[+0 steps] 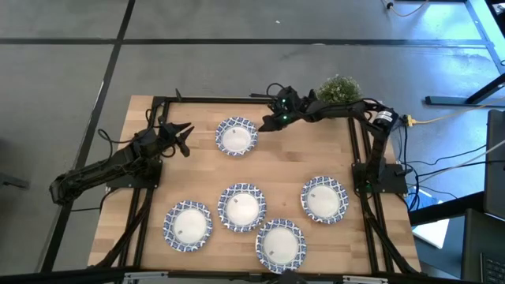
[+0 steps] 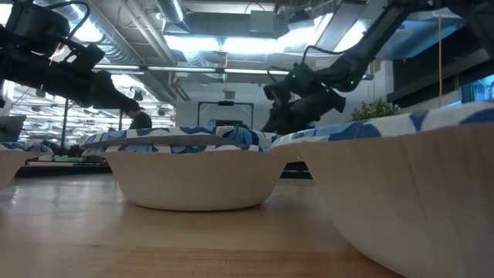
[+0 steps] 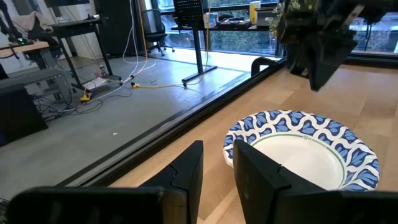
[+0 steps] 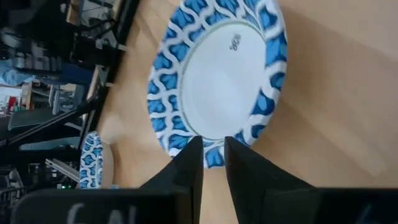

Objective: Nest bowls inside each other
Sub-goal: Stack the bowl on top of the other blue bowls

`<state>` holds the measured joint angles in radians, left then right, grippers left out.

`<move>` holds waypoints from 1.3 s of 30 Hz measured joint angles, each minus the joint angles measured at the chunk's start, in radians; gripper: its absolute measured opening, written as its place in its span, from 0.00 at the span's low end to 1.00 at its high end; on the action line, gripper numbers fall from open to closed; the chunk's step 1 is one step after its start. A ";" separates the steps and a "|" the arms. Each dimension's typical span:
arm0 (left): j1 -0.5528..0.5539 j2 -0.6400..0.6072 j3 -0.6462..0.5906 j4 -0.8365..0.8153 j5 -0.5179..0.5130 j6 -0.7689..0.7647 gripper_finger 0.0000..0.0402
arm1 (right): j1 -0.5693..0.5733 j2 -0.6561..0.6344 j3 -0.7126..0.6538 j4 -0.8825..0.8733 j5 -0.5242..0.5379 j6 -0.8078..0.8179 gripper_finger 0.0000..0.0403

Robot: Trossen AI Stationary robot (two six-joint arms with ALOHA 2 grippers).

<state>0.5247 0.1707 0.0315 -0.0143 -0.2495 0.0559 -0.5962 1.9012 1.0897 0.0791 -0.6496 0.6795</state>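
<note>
Five blue-and-white rimmed bowls show in the high view. One bowl [image 1: 237,136] sits alone at the far side. The others [image 1: 188,226] [image 1: 241,207] [image 1: 324,199] [image 1: 281,244] rest apart on the near half of the table. My right gripper [image 1: 263,126] hovers just off the far bowl's right rim. In its wrist view its fingers [image 4: 213,152] stand a narrow gap apart over that rim [image 4: 211,149], holding nothing. My left gripper [image 1: 186,134] waits to the left of the same bowl [image 3: 311,155], fingers [image 3: 217,165] slightly parted and bare.
A small green potted plant [image 1: 339,88] stands at the far right corner, behind my right arm. Black frame rails [image 1: 150,197] [image 1: 367,197] run along both sides of the wooden table. In the low view a near bowl [image 2: 417,193] fills the right foreground.
</note>
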 joint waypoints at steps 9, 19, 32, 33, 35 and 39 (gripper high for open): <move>0.000 0.000 0.000 0.000 0.000 0.000 0.21 | 0.010 0.061 0.000 0.086 -0.035 0.063 0.17; 0.000 0.000 0.000 0.000 0.000 -0.001 0.21 | -0.001 0.065 -0.001 0.067 -0.043 -0.027 0.17; 0.000 0.000 0.000 0.000 0.000 -0.001 0.21 | -0.049 0.065 -0.121 0.167 -0.138 -0.019 0.17; 0.000 0.000 0.000 0.000 0.000 -0.001 0.21 | -0.045 0.065 -0.125 0.195 -0.142 -0.004 0.17; 0.000 0.000 0.000 0.000 0.000 -0.001 0.21 | -0.039 0.065 -0.127 0.241 -0.146 0.025 0.17; 0.000 0.000 0.000 0.000 0.000 -0.001 0.21 | -0.037 0.065 -0.127 0.273 -0.149 0.079 0.17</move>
<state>0.5251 0.1704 0.0315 -0.0143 -0.2497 0.0551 -0.6334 1.9667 0.9630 0.3522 -0.7990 0.7584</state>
